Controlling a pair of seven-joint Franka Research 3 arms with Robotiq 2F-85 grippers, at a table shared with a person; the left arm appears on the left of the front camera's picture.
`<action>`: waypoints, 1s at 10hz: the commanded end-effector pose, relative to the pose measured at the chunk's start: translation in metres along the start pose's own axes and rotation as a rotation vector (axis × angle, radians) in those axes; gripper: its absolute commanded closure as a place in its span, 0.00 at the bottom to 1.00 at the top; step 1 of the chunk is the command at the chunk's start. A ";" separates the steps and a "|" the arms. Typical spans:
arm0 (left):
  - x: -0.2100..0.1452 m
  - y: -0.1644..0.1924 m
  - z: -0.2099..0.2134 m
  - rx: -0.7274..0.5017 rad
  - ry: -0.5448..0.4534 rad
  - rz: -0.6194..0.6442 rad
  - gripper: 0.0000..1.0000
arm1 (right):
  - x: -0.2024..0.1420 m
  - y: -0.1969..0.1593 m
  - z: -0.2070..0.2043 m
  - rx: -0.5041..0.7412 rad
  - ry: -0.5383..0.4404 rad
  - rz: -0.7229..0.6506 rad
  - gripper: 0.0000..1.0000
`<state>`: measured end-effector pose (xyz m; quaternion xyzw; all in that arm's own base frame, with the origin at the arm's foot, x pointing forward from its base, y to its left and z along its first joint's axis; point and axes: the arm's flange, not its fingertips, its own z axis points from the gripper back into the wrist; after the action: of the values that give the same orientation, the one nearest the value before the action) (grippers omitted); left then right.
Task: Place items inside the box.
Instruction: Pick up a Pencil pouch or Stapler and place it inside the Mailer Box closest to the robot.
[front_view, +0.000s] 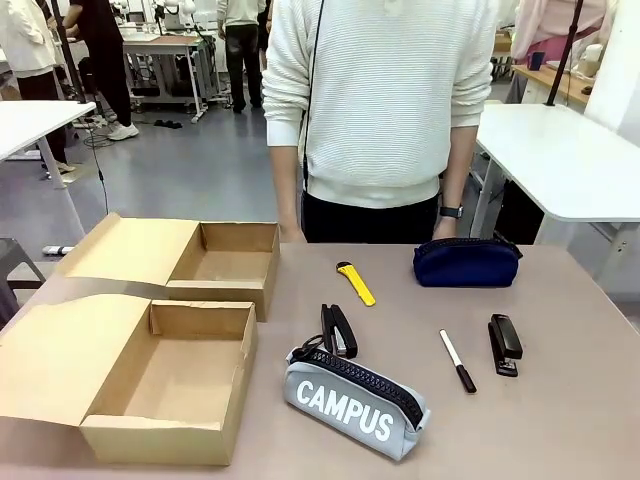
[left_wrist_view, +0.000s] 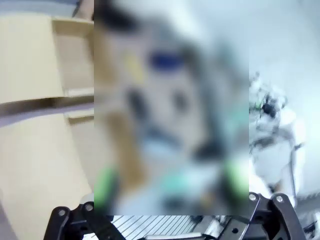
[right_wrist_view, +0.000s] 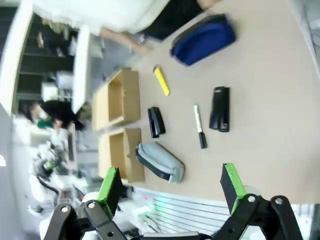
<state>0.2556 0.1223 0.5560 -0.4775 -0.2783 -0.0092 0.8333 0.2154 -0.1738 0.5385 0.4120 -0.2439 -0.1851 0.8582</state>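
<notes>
Two open cardboard boxes stand at the table's left, a near box (front_view: 170, 380) and a far box (front_view: 225, 265), both with nothing inside. To their right lie a grey "CAMPUS" pencil case (front_view: 355, 400), a black stapler (front_view: 338, 330), a yellow utility knife (front_view: 355, 283), a navy pouch (front_view: 467, 262), a white marker (front_view: 458, 361) and a second black stapler (front_view: 505, 344). My right gripper (right_wrist_view: 170, 185) hangs open high up, short of the table's near edge. In the blurred left wrist view my left gripper (left_wrist_view: 170, 187) shows its green pads wide apart, beside a box flap (left_wrist_view: 40, 60).
A person in a white sweater (front_view: 385, 100) stands at the far edge, hands down by the table. White tables (front_view: 570, 160) flank the person. The table's right front (front_view: 560, 430) is bare.
</notes>
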 end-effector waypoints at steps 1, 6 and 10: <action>-0.042 0.062 0.014 -0.068 -0.238 0.229 0.00 | 0.006 -0.070 -0.008 0.152 -0.091 -0.190 0.00; -0.023 0.092 0.078 -0.054 -0.295 0.360 0.00 | 0.006 -0.088 0.026 0.118 -0.101 -0.234 0.00; -0.023 0.092 0.078 -0.054 -0.295 0.360 0.00 | 0.010 -0.057 -0.007 -0.005 -0.069 -0.206 0.00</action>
<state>0.2236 0.2272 0.5034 -0.5352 -0.2974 0.2101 0.7622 0.2056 -0.2340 0.4862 0.4582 -0.2262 -0.2976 0.8065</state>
